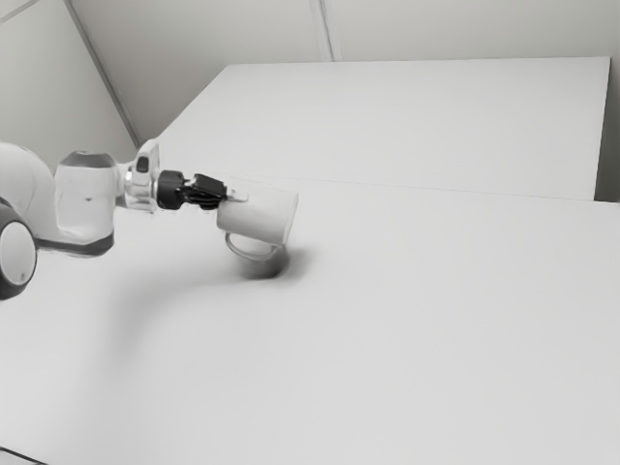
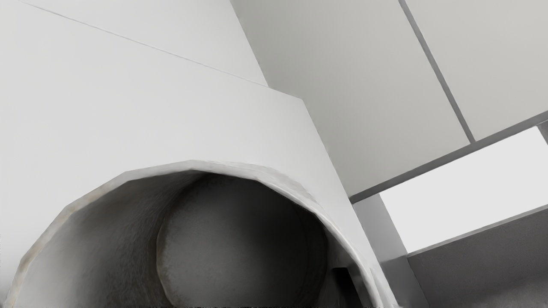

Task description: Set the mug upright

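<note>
The black gripper (image 1: 231, 195) reaches in from the exterior view's left, shut on the wall of the white mug (image 1: 260, 216) near its rim. The mug hangs above the table, lying nearly on its side and tilted, its base toward the exterior view's right and its handle pointing down. A dark shadow lies beneath it. In the wrist view the open mouth of the mug (image 2: 244, 248) faces the camera, with its dark inside and round bottom in sight. There the gripper (image 2: 364, 278) has a fingertip inside the mug, against the wall.
The white table (image 1: 407, 349) extends below and around the mug. Behind it is another white surface (image 1: 407, 121), beyond a thin seam. Pale wall panels (image 2: 385, 85) stand past the table's edge. A dark cable lies at the exterior view's lower left.
</note>
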You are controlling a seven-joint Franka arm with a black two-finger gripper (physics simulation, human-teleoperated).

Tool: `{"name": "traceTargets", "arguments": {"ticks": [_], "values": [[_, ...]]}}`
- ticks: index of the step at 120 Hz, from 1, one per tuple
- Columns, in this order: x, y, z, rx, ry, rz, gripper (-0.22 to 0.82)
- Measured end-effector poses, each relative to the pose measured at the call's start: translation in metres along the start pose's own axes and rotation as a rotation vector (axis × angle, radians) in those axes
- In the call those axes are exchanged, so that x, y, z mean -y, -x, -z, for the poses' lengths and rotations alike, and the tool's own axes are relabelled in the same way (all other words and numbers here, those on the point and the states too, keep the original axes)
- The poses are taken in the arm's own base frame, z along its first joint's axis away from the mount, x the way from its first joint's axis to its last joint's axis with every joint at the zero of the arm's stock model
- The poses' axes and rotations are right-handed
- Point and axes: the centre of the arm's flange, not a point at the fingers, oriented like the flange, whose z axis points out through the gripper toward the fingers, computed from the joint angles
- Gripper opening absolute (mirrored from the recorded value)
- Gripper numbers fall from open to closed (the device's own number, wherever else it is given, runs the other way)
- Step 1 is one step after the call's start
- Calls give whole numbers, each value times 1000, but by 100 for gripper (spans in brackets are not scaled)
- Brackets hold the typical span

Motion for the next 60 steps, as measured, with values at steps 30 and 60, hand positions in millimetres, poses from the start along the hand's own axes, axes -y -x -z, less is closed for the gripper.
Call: {"name": "traceTargets", "arguments": {"ticks": [30, 60], "values": [[-56, -49, -42, 591, -388, -307, -18], [-66, -24, -53, 865, -807, -361, -18]]}}
